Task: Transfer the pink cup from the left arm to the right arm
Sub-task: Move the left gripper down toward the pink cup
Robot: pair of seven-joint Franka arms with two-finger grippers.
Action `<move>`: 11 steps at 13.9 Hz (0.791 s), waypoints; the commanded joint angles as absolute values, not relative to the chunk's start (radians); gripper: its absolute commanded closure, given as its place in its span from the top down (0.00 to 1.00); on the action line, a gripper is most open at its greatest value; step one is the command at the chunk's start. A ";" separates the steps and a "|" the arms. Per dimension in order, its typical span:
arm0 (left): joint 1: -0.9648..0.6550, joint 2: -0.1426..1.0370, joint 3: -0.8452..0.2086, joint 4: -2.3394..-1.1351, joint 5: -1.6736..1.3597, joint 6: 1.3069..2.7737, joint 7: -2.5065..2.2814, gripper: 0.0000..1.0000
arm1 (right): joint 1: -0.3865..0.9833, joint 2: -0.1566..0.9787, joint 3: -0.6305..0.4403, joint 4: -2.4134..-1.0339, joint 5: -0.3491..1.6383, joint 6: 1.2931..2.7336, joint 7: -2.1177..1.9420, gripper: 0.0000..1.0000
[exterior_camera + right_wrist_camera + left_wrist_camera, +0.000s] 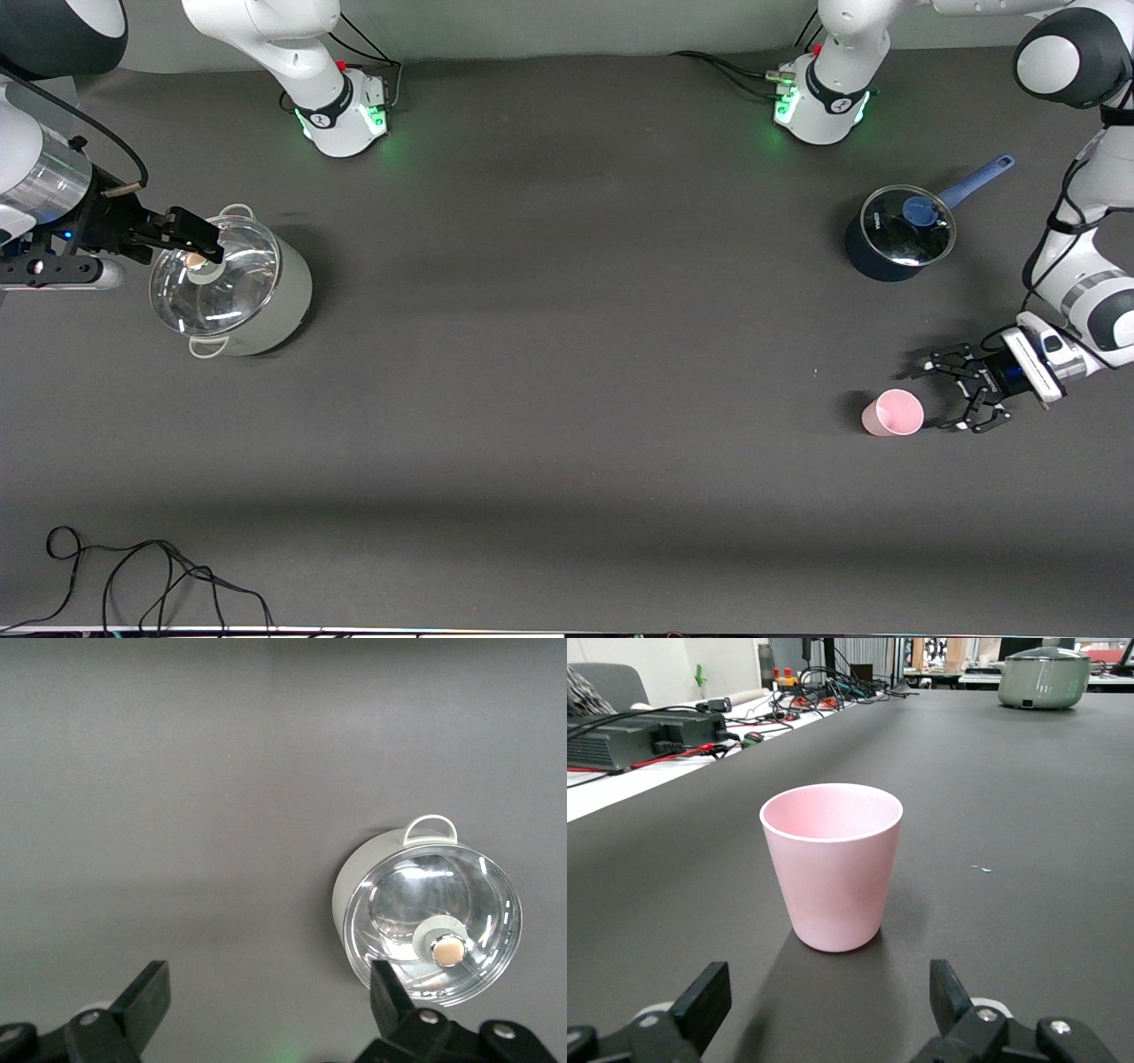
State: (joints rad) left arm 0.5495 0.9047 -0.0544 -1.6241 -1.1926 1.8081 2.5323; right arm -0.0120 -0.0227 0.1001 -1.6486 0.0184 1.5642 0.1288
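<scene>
Black cable [133, 576] is lying at seven o'clock. At four o'clock, the left gripper [942, 396] is gaping beside the pink cup [892, 413], and the cup is standing upright. The right gripper [266, 992] is waiting spread wide over the glass-lidded grey pot [288, 288].

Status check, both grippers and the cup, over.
Left gripper open, beside cup, not touching. Right gripper open over grey pot, waiting. Cup upright. Path clear.

The right arm [35, 190] runs off the front view's edge, so its upper links can't be seen. Part of the right hand [182, 232] covers the rim of the grey pot's glass lid [217, 275]. In the left wrist view, the fingers [700, 997] are cut off at the frame's edge. The print on the blue pot's lid [908, 226] is too small to read.
</scene>
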 commanded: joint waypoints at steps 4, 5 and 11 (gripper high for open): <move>0.532 0.910 -0.070 -1.678 -1.290 1.853 2.605 1.00 | -0.006 -0.020 0.100 -1.637 0.003 1.551 0.132 1.00; 0.519 0.911 -0.072 -1.681 -1.310 1.861 2.606 1.00 | -0.006 -0.020 0.100 -1.637 0.003 1.551 0.132 1.00; 0.477 0.933 -0.075 -1.703 -1.428 1.881 2.663 1.00 | -0.006 -0.020 0.100 -1.637 0.003 1.551 0.132 1.00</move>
